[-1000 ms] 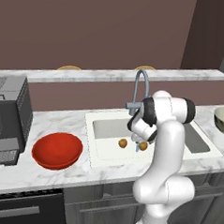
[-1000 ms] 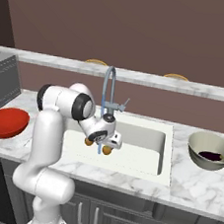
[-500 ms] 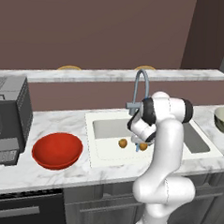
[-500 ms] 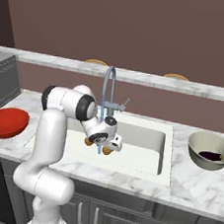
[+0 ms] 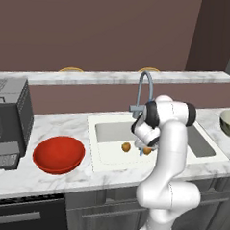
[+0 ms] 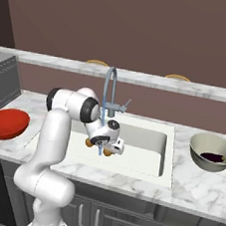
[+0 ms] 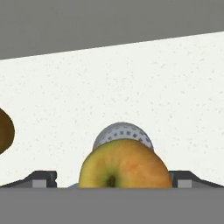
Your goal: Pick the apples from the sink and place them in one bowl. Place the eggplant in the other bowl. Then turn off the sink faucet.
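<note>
Down in the wide white sink (image 5: 111,133), the wide-open end effector (image 7: 112,178) straddles a round yellow-orange apple (image 7: 125,164) above the perforated metal drain (image 7: 122,131), its dark fingertips (image 7: 41,178) apart from the fruit, a second brownish apple (image 5: 126,147) nearby.

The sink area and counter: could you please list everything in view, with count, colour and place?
apples: two, yellow-orange, on the sink floor; one between the open fingers, the other to its left
sink: one, white, set in the marble counter
drain: one, metal, just behind the near apple
sink faucet: one, grey, at the sink's back edge
red bowl: one, on the counter left of the sink
greenish-grey bowl: one, pale rim, right of the sink
eggplant: one, dark purple, in the greenish-grey bowl
appliance: one, dark grey, far left
shelf: one, white marble, along the wall
arm: one, white
gripper: one, open, low in the sink
</note>
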